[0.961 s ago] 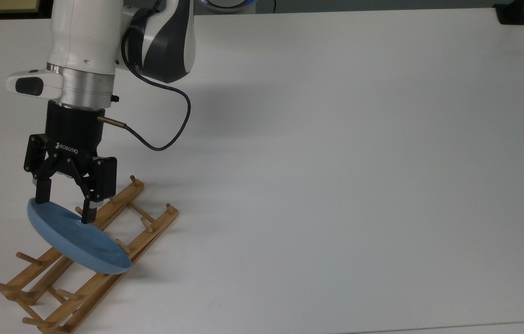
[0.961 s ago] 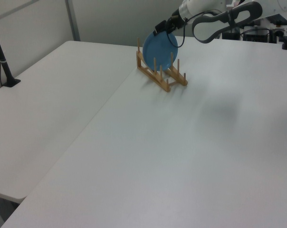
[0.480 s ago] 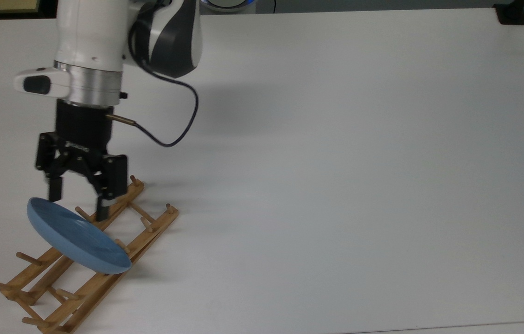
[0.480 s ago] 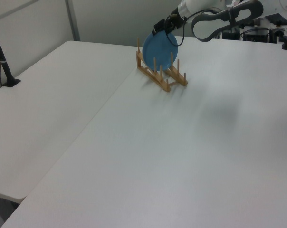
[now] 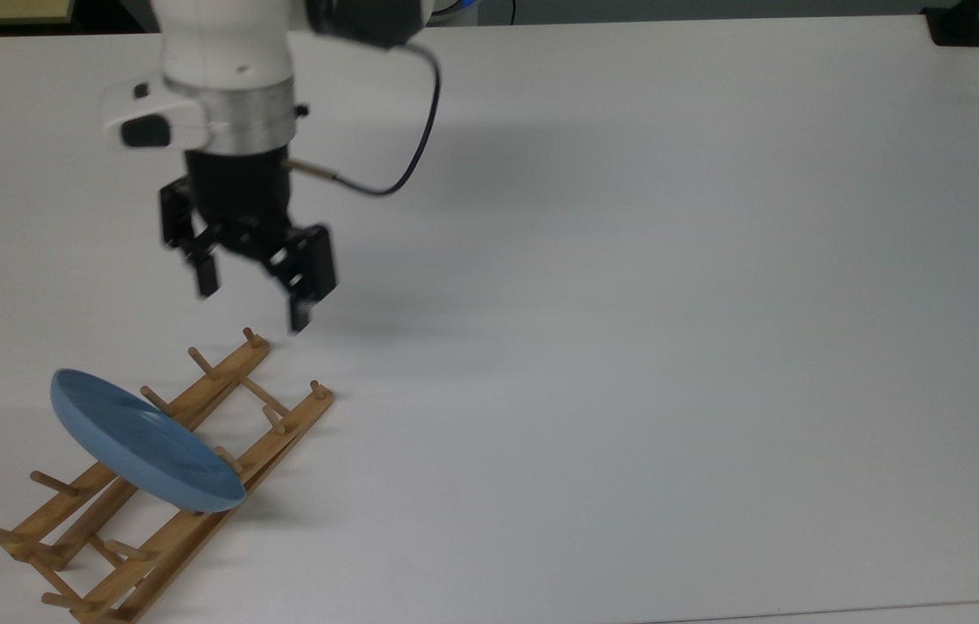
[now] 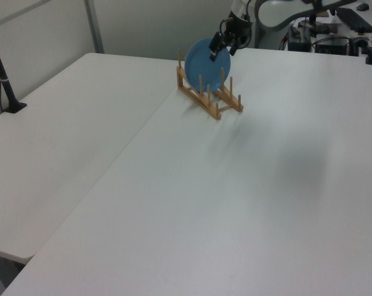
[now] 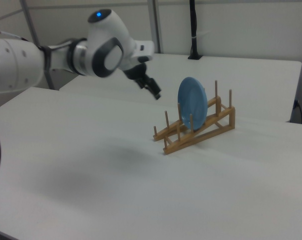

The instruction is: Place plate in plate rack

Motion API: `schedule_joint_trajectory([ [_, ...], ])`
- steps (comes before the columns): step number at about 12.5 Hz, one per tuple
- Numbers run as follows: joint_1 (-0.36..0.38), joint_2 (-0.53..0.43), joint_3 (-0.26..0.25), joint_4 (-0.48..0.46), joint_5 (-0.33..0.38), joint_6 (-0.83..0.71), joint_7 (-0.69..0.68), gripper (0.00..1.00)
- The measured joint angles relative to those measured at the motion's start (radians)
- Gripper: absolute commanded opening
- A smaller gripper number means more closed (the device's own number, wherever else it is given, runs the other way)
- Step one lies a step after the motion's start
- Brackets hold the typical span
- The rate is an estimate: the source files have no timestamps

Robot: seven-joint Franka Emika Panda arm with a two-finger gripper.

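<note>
From the top view's left, the plate stands on edge between the pegs of the plate rack, below the jaws and well apart from them. The gripper hangs above the white table, jaws spread apart and holding nothing.

You are looking at a white bench that is carrying one item directly on its surface: the plate rack, a light-brown wooden frame of two long rails with upright pegs. In the top view the plate rack is sitting near the bench's lower left corner, running diagonally. In the right view it is standing with one end raised. In the left view it is sitting toward the far side, and a seam is running through the bench surface.
</note>
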Motion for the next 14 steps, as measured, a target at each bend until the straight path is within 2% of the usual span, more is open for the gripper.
schedule_joint_trajectory([
  [3, 0.040, -0.071, 0.014, -0.012, 0.000, -0.256, -0.046, 1.00],
  [7, 0.056, -0.156, 0.033, -0.027, 0.000, -0.518, -0.227, 1.00],
  [14, 0.055, -0.218, 0.032, -0.076, 0.000, -0.573, -0.218, 1.00],
])
